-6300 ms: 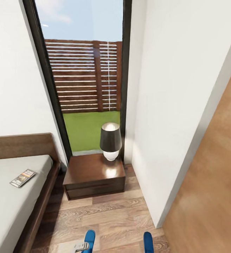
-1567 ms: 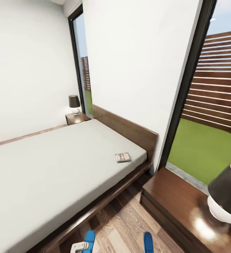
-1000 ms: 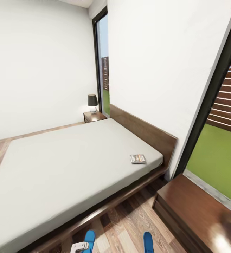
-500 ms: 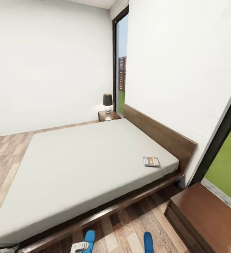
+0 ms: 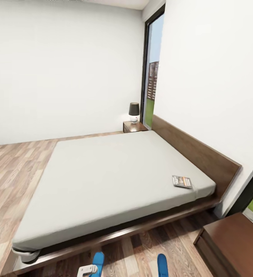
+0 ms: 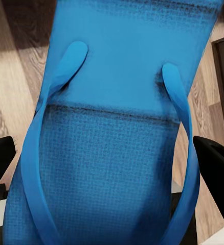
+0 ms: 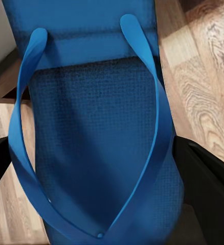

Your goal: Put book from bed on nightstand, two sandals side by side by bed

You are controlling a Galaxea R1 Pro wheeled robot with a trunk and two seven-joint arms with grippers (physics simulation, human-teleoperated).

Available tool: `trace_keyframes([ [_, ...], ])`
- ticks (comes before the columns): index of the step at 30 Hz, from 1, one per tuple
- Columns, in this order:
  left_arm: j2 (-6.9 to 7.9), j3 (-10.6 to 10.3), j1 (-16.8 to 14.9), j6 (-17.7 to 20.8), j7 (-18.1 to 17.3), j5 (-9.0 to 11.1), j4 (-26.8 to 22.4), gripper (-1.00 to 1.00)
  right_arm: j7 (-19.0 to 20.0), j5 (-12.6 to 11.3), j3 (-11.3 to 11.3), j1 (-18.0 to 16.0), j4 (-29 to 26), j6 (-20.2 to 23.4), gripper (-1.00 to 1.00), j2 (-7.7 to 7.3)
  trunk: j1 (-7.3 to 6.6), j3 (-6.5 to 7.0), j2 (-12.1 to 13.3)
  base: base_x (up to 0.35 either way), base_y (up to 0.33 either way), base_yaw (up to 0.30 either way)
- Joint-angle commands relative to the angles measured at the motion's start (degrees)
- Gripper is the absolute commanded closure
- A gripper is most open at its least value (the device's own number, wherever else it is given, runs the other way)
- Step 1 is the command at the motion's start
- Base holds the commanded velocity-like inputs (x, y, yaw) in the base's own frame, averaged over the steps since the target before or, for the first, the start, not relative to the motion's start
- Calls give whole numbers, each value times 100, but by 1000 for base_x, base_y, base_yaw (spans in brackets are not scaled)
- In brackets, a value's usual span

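The book lies flat on the grey mattress of the bed, near the headboard corner closest to me. Both blue sandals are held up in front of me. The toe of one sandal pokes up at the lower edge of the head view beside a white part of my left arm. My left gripper is shut on this sandal, with a black finger at its side. My right gripper is shut on the other sandal, whose toe also shows in the head view.
One nightstand stands at the lower right beside the headboard. The other nightstand, with a dark-shaded lamp on it, is beyond the bed by a tall window. Wood-plank floor runs along the bed's left side and foot.
The whole head view has swung left, so the camera turned. The bed now spans the picture and the near lamp has left it. Both sandals keep their place in the grippers.
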Motion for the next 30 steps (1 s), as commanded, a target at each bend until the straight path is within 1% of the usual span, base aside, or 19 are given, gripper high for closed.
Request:
trace_keyframes([
  [1,1,-43,-7,8,-11,58,4,100,18,-47,48,-3,2,-11,100,-3,3,-12,-12,0,0,286],
  [24,1,-43,-7,8,-11,58,4,100,18,-47,40,-3,1,-8,100,-12,3,-12,-12,0,0,285],
  [27,1,-43,-7,9,-11,58,4,100,18,-49,35,-3,1,-9,100,-25,3,-12,-12,0,0,201],
  [30,1,-43,-7,8,-11,58,4,100,18,-76,25,-3,0,-7,100,-51,3,-12,-12,0,0,73],
])
